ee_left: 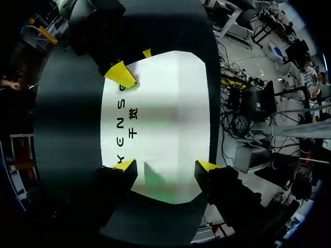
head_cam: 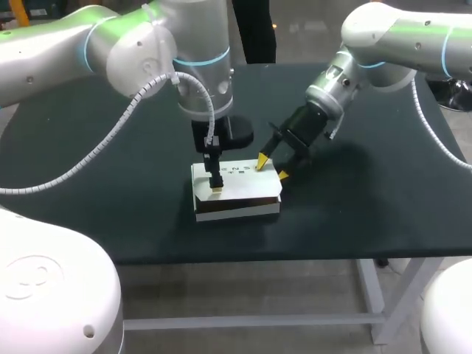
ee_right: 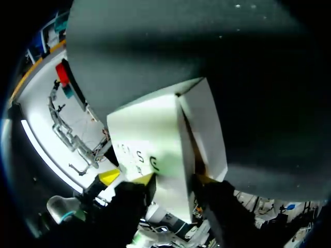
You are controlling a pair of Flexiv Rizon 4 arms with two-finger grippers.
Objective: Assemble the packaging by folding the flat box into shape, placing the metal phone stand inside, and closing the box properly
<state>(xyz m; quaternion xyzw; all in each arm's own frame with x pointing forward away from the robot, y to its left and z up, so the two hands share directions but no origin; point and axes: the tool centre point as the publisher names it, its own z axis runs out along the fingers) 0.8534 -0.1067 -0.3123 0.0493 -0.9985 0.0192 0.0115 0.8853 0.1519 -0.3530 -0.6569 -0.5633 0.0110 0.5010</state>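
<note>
My left gripper [head_cam: 215,184] points straight down at the top of the white box [head_cam: 243,190]. It is open. In the left wrist view its two yellow tips [ee_left: 125,168] stand far apart, with the flat white top of the box under them and nothing held between them. From the head view one tip looks like it is resting on the lid, near the front edge, but I cannot be sure that it touches.

My right gripper [head_cam: 272,168] comes in at a slant from the right side and sits at the right end of the box, by the far corner. In the right wrist view that end of the box [ee_right: 150,134] fills the space in front of it, very close. I cannot tell whether it is squeezing the box there or only lying against it.

The box is folded up into its shape and sits near the middle of the dark surface [head_cam: 110,192], a little toward the front edge. Black letters run across its top. The lid is down but not quite flat. A thin dark gap shows along the front. At the right end, a side flap stands a bit away from the box, with a brown strip showing in the crack.
</note>
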